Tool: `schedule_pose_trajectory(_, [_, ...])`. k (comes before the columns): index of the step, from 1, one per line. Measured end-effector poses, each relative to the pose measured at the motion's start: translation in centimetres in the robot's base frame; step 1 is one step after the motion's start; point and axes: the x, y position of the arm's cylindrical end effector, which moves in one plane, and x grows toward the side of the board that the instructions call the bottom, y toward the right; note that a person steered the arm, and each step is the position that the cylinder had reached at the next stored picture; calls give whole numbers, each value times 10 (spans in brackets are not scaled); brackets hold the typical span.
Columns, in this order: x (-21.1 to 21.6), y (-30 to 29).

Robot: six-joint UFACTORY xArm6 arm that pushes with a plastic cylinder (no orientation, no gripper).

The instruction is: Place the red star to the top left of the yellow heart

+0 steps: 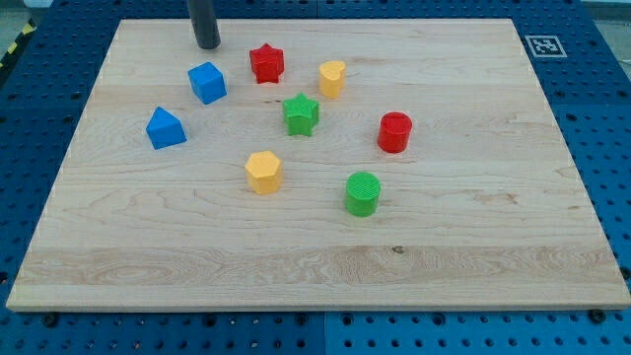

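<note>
Pale wood-grain tabletop [473,227] over a blue pegboard. No jaws here, only a smooth dark rod; my tip [207,45] near the view's top left, just above the blue cube [207,83], left of the red star [266,63]. Red star just left of the yellow heart [332,78], slightly higher, apart. Ridged, matte plastic blocks: green star [301,113], red cylinder [394,132], green cylinder [363,193], yellow hexagon [263,172], blue house-like block [165,128].
</note>
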Motion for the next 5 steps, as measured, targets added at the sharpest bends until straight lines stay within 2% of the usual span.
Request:
schedule_pose_trajectory(3, [1,-3])
schedule_pose_trajectory(5, [43,62])
